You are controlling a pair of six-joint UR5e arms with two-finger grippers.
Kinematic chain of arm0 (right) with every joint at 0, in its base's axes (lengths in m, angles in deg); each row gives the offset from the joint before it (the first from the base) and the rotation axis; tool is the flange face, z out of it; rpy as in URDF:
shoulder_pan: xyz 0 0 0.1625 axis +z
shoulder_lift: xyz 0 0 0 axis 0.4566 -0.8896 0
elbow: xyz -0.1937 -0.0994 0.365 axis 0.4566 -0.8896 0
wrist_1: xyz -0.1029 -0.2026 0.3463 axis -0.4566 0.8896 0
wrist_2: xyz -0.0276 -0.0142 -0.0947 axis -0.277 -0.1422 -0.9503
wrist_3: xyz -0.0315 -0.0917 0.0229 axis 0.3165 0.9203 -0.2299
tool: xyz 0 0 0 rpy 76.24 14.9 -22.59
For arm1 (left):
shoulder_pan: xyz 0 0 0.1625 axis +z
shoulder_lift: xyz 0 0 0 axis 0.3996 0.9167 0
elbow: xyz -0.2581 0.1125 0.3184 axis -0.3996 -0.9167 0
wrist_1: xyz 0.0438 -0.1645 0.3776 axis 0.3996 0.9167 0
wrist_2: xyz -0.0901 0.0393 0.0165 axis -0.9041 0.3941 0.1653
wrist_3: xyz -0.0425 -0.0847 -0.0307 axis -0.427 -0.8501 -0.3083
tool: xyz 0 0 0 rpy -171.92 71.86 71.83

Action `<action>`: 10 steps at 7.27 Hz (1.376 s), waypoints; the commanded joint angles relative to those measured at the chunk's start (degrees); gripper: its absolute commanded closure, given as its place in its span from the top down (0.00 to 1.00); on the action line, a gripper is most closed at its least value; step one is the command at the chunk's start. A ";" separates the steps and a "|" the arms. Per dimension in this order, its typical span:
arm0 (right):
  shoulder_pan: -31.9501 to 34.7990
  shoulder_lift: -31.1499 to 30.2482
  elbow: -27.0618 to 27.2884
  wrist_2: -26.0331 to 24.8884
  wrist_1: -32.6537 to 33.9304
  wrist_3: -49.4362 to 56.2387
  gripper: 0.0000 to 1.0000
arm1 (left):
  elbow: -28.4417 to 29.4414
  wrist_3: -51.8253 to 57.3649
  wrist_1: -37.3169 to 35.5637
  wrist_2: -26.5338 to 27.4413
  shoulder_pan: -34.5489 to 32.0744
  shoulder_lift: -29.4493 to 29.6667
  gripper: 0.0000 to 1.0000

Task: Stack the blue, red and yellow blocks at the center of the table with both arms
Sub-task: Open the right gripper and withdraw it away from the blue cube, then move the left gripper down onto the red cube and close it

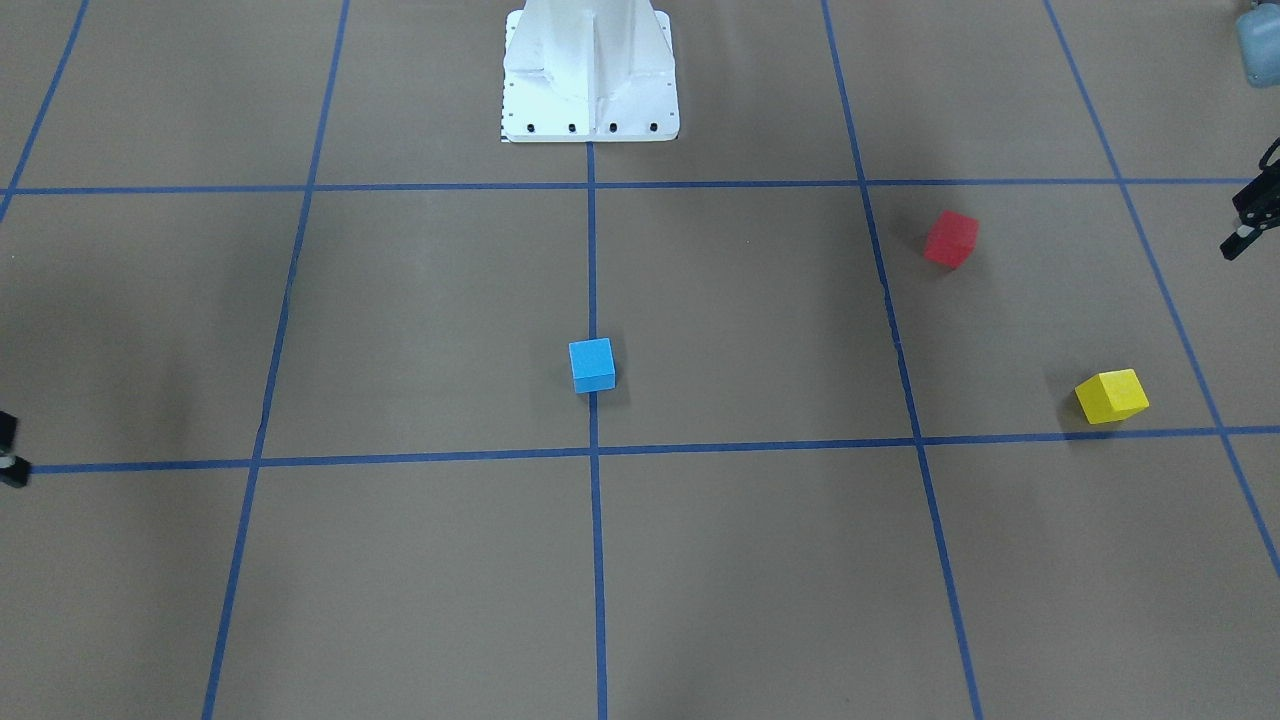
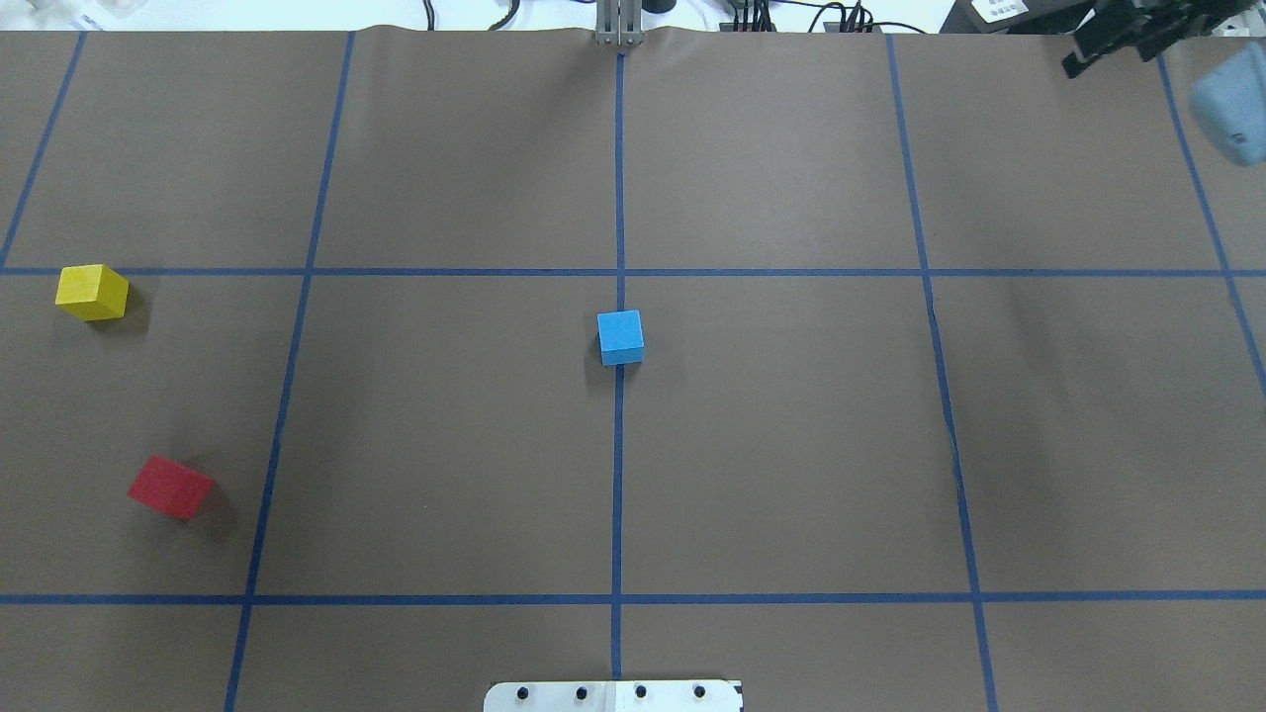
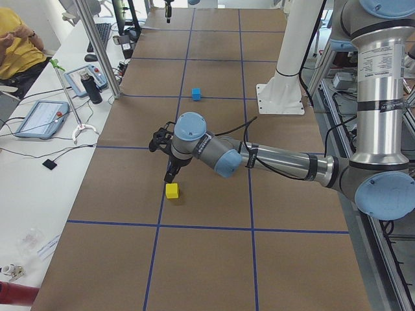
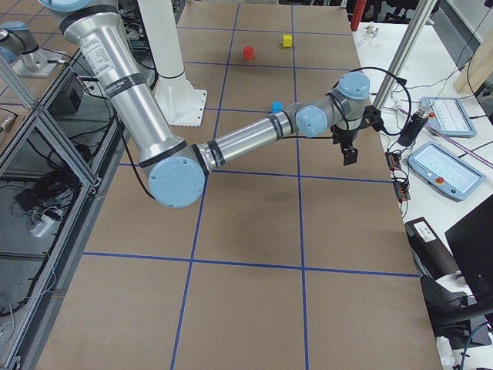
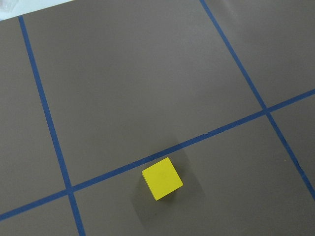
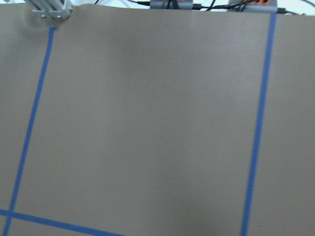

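The blue block [image 2: 620, 337] sits on the centre tape line, alone; it also shows in the front view [image 1: 591, 365]. The red block [image 2: 170, 487] and the yellow block [image 2: 91, 292] lie apart on my left side. My left gripper [image 1: 1245, 225] is cut off by the front view's right edge, so I cannot tell its state. It hovers near and above the yellow block [image 3: 172, 190], which shows low in the left wrist view [image 5: 162, 178]. My right gripper [image 2: 1123, 44] is at the far right corner, its two fingers apart and empty.
The white robot base [image 1: 590, 75] stands at my edge of the table. Blue tape lines [image 2: 618, 494] divide the brown table into squares. Tablets and cables [image 4: 443, 166] lie on the bench beyond the table's far edge.
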 commanded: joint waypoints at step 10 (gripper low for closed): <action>16.99 -16.73 0.00 1.13 4.74 33.16 0.99 | -5.68 -17.84 18.03 18.37 36.11 -6.44 1.00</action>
